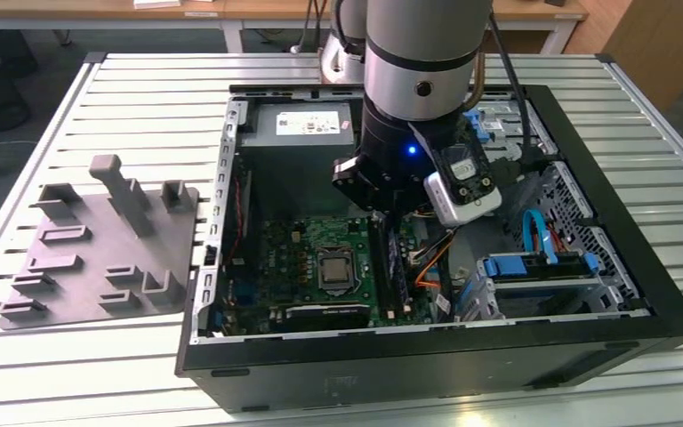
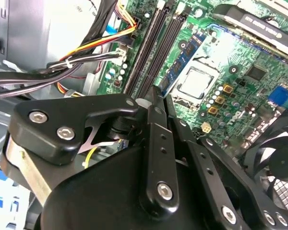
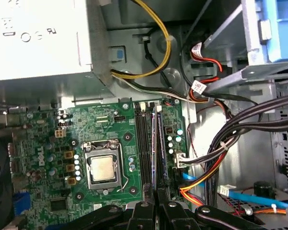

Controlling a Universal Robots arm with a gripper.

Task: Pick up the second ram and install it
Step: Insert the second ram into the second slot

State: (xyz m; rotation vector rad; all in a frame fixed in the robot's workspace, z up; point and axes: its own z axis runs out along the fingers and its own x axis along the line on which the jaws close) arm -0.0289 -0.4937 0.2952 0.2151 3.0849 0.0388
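Silver arm (image 1: pixel 425 53), black end effector (image 2: pixel 154 97)

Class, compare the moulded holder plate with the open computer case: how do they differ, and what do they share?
The holder plate is grey; the computer case is black. The plate is a low slab with upright posts; the case is a deep open box holding a green motherboard. The plate lies at the exterior view's left; the case, to its right, has the arm reaching in. Both rest on the slatted table.
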